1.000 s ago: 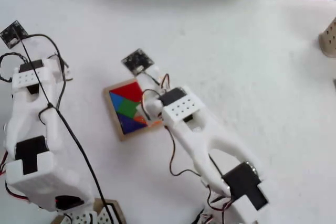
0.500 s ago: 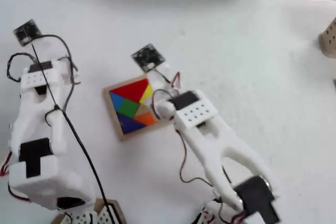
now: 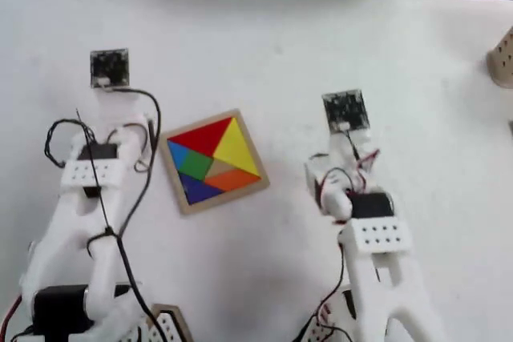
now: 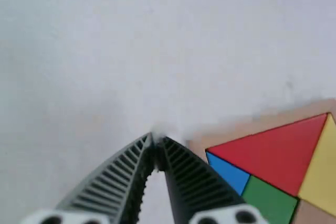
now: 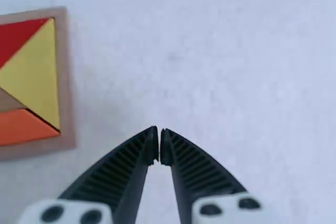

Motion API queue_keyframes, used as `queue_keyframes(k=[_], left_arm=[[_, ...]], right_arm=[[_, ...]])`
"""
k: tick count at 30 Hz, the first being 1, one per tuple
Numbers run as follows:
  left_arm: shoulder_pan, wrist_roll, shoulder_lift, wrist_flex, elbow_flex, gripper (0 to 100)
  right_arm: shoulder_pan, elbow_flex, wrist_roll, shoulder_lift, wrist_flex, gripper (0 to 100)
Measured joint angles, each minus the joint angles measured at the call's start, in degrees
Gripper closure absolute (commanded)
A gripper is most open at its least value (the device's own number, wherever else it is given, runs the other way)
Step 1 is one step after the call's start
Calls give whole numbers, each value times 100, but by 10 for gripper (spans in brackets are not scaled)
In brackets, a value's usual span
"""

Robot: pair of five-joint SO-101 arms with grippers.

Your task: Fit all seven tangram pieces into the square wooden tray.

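With the coloured tangram pieces (image 3: 212, 158) seemingly all seated in the square wooden tray (image 3: 227, 199) on the white bench (image 3: 321, 38), the left claw (image 4: 156, 145) and right claw (image 5: 158, 140) flank it, pinched closed and empty.

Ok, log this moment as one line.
tray: tangram pieces lying inside | left fingers: shut, empty, beside tray | right fingers: shut, empty, apart from tray | stage: looks finished
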Motion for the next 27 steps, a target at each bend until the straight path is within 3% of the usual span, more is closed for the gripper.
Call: queue_keyframes(k=[4,11,18,23,27], left_arm=[[0,-369,-79,0,360,977],[35,-668,-387,325,659,977],[466,-668,-1873,484,1969,977],[466,-668,-3226,492,3033,973],[466,-668,-4378,967,3789,973]], right_arm=[[281,651,343,-607,0,981],[141,1530,721,-1855,0,978],[97,2321,756,-2611,193,978],[589,2356,1055,-3068,941,978],[932,2374,1090,-3455,1609,978]])
